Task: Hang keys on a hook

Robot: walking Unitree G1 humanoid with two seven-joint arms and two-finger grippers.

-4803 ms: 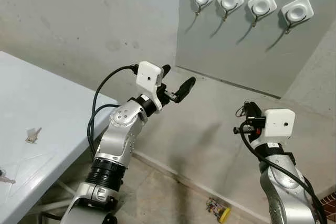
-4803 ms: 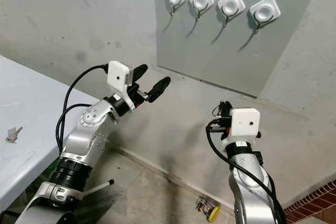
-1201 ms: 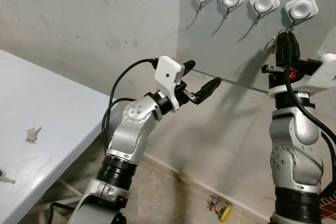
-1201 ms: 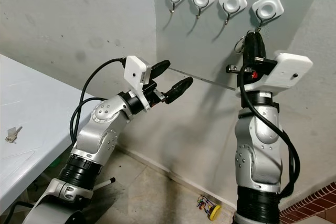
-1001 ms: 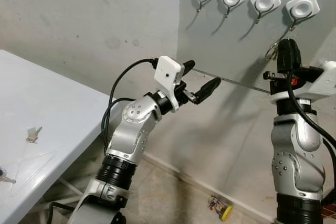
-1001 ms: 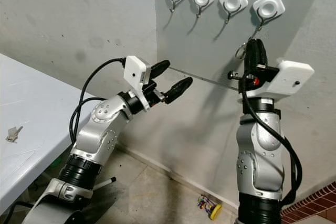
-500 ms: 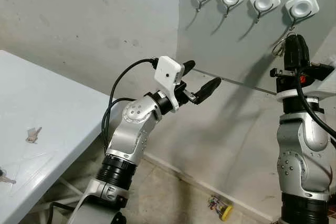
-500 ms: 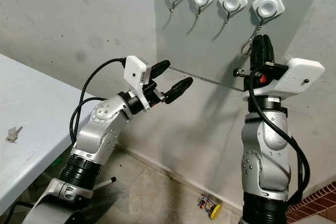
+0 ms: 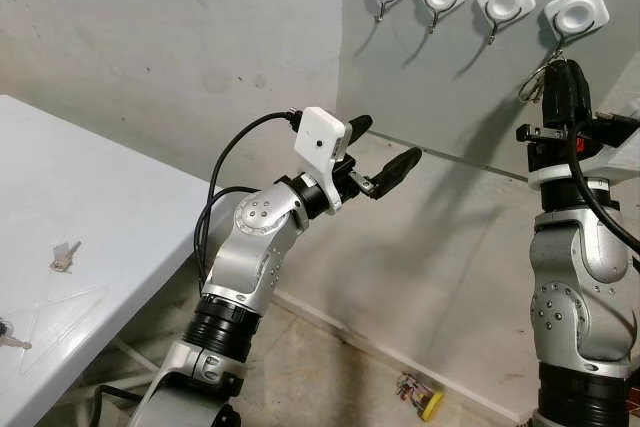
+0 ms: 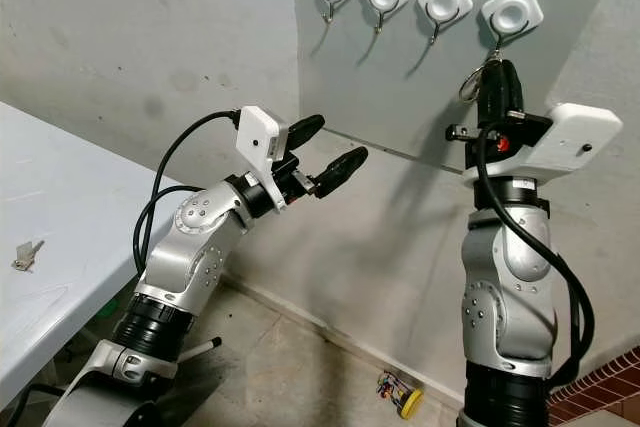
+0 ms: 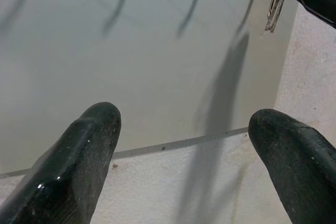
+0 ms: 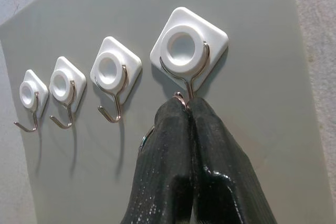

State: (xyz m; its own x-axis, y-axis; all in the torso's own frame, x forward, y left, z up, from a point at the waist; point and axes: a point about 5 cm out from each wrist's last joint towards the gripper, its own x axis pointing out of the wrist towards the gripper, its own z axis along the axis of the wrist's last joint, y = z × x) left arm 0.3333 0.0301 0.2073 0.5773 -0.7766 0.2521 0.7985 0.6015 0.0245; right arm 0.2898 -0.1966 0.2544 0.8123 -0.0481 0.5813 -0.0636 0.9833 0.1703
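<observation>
Several white hooks hang in a row on a grey wall panel (image 9: 450, 97). My right gripper (image 9: 563, 73) is raised to the rightmost hook (image 9: 573, 15) and is shut on a silver key ring (image 10: 472, 82). In the right wrist view its fingertips (image 12: 184, 106) sit right under the wire of the rightmost hook (image 12: 188, 45), with the key ring (image 12: 147, 136) peeking out beside them. I cannot tell whether the ring is over the wire. My left gripper (image 9: 385, 142) is open and holds nothing, out in front of the panel's lower edge. The key ring (image 11: 274, 3) also shows in the left wrist view.
A white table (image 9: 110, 197) stands at the left with a loose pair of keys (image 9: 63, 257) on it. A small yellow and dark object (image 9: 418, 397) lies on the floor by the wall. Brickwork (image 10: 600, 377) shows at the lower right.
My right gripper has carried the key ring up and to the right, from below the hooks to the rightmost hook. The left arm has stayed in place over the last second.
</observation>
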